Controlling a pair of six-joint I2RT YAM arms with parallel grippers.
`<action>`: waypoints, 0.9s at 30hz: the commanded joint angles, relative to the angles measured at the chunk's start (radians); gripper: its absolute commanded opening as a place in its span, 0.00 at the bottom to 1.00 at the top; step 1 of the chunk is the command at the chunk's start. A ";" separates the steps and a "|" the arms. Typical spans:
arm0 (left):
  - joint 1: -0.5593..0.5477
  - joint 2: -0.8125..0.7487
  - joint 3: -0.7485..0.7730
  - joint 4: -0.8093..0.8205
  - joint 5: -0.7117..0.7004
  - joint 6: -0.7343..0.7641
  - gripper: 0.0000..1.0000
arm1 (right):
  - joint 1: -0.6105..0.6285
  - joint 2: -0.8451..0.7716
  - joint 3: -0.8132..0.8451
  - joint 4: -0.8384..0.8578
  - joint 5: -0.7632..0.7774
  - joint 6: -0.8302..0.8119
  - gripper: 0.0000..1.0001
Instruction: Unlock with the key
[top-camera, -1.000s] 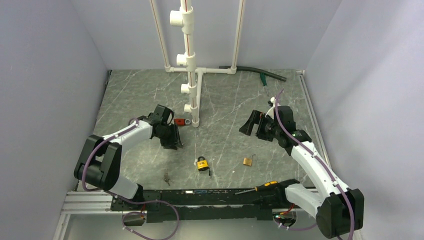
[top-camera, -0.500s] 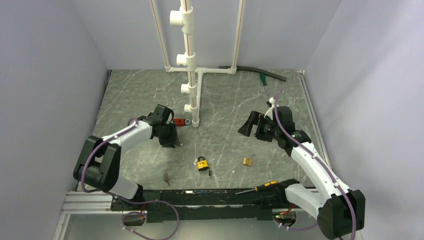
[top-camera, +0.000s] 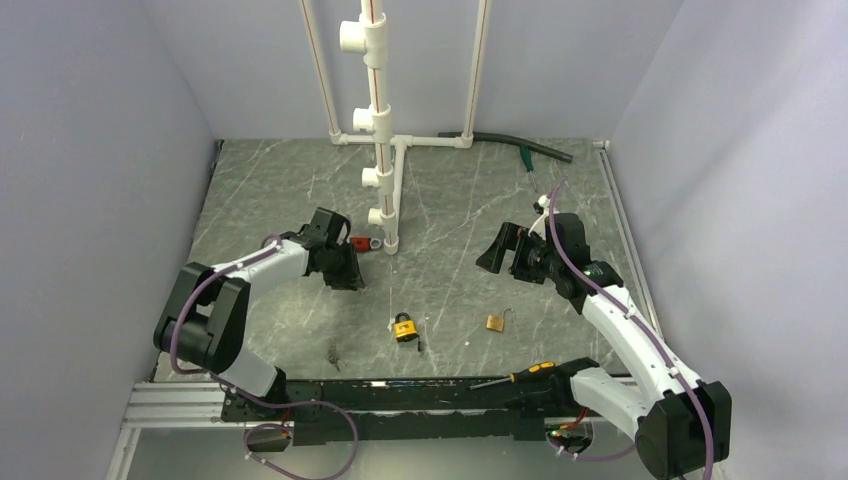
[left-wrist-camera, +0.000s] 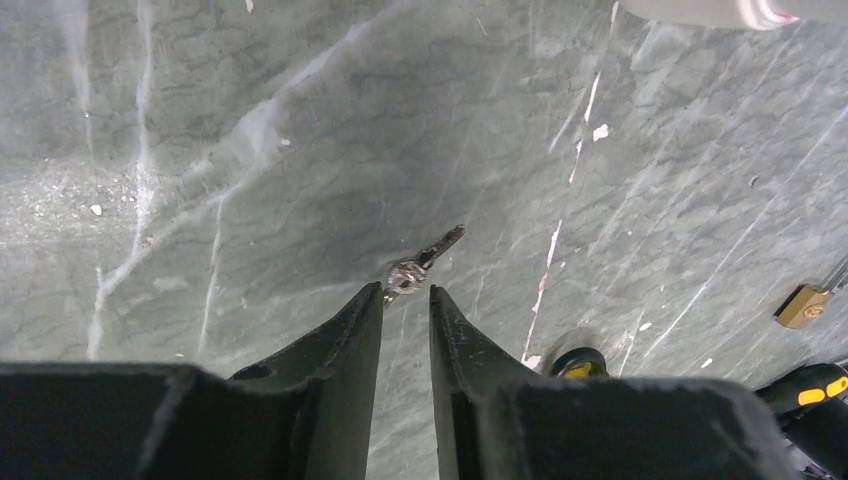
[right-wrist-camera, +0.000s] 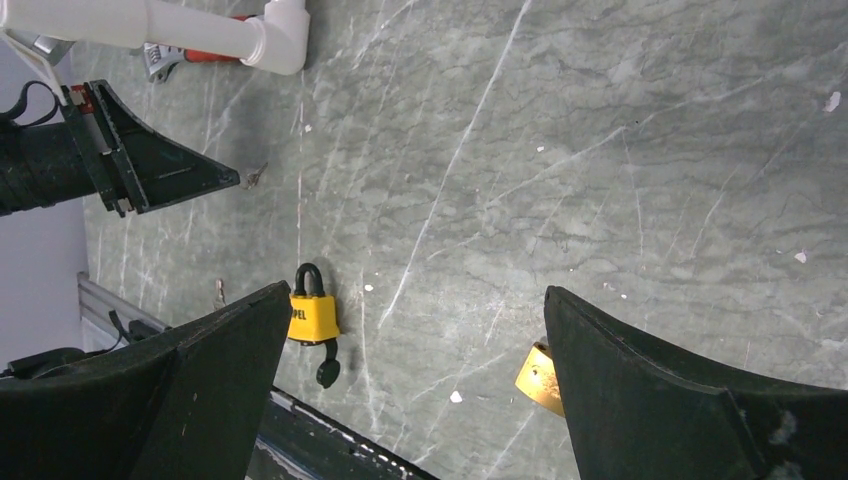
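Note:
The key (top-camera: 333, 352), a tiny dull grey metal bunch, lies on the marble table near the front edge. In the left wrist view another key (left-wrist-camera: 415, 268) shows just beyond my fingertips. My left gripper (top-camera: 346, 277) (left-wrist-camera: 407, 290) is empty, its jaws a narrow gap apart, and hangs above the table behind the key. The yellow-and-black padlock (top-camera: 405, 328) (right-wrist-camera: 313, 315) lies in the front middle. My right gripper (top-camera: 498, 250) (right-wrist-camera: 418, 292) is wide open and empty, above the table behind and right of the padlock.
A small brass padlock (top-camera: 495, 322) (right-wrist-camera: 538, 378) lies right of the yellow one. A black-and-yellow screwdriver (top-camera: 520, 376) rests on the front rail. A red-handled tool (top-camera: 358, 242) lies by the white pipe frame (top-camera: 385, 150). A black hose (top-camera: 520, 146) lies at the back.
My left gripper has shifted slightly back. My right gripper has barely moved. The key and both padlocks have not moved.

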 joint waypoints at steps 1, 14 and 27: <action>-0.003 0.029 -0.003 0.047 0.029 0.009 0.27 | 0.005 0.000 0.018 0.001 0.007 -0.004 1.00; -0.008 -0.022 -0.004 -0.051 -0.057 -0.036 0.46 | 0.005 0.003 0.014 -0.005 0.008 -0.012 1.00; -0.104 -0.258 -0.063 -0.574 -0.404 -0.415 0.71 | 0.009 -0.009 0.005 -0.011 0.014 -0.006 1.00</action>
